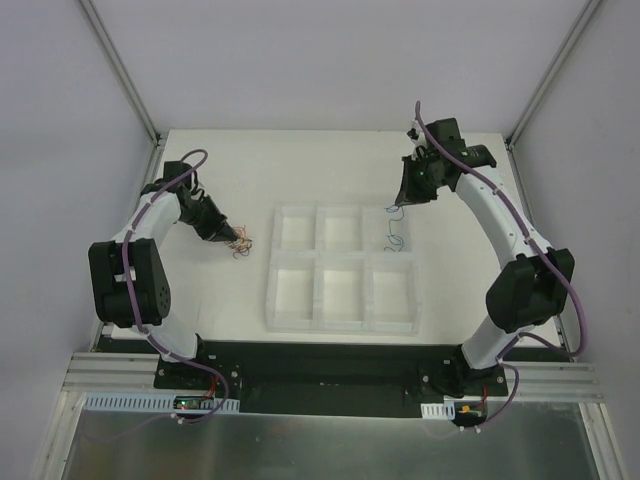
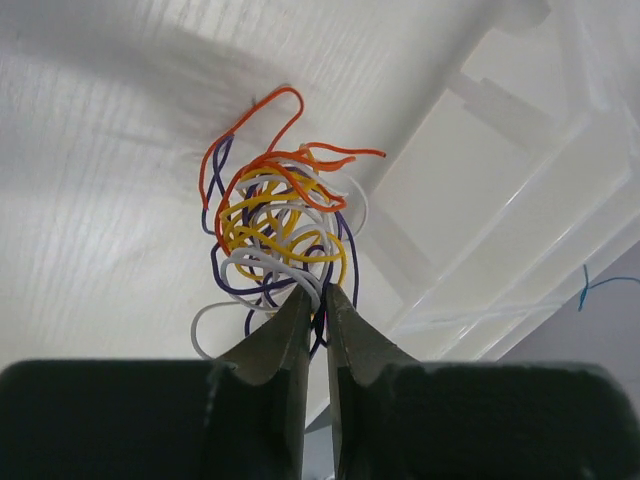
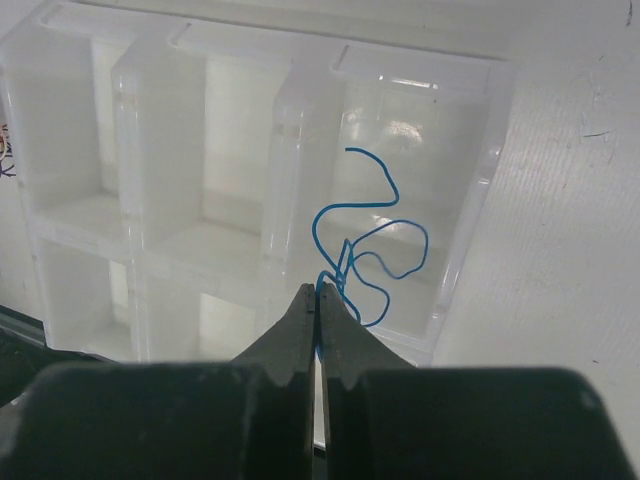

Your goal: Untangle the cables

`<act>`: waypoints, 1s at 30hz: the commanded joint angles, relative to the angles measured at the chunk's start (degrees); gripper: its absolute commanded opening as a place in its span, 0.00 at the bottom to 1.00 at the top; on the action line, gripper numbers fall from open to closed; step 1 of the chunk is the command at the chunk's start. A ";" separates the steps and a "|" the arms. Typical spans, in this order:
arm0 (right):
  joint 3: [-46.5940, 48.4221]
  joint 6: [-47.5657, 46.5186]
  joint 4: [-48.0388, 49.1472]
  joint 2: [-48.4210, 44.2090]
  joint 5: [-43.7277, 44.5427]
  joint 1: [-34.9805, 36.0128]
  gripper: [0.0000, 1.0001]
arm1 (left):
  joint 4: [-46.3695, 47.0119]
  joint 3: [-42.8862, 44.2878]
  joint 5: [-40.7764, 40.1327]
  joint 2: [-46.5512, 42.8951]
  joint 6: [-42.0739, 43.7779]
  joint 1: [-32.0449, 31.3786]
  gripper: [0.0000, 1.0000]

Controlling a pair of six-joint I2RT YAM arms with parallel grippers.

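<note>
Pinching, right gripper: jaws pressed together on the near end of the blue cable; the rest of it curls free beyond the tips.
Blue cable, place: held over the tray, above the right compartment of its back row; whether the low end touches the tray floor cannot be told.
Left gripper: jaws drawn narrow, only a thin slit between them, with a purple strand caught in that slit at the tips.
Tangle of cables: orange, yellow, white and purple loops knotted in one small clump, orange loops reaching farthest from the tips.
Tangle, place: held above the table just left of the tray, level with its back row, apart from the tray wall.
Tray: white, six compartments in two rows of three.
</note>
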 commanded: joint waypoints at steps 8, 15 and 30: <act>0.23 0.40 -1.30 3.78 1.50 1.61 0.07 | -7.89 -3.08 -7.24 -7.97 8.88 -0.31 0.42; 6.74 0.13 -10.72 6.43 6.33 3.37 0.31 | -9.73 -2.21 -10.15 -8.68 13.88 -0.31 0.52; -2.56 5.21 1.22 -1.13 -2.69 14.62 0.33 | -10.70 3.68 -17.09 0.63 18.20 -3.12 0.55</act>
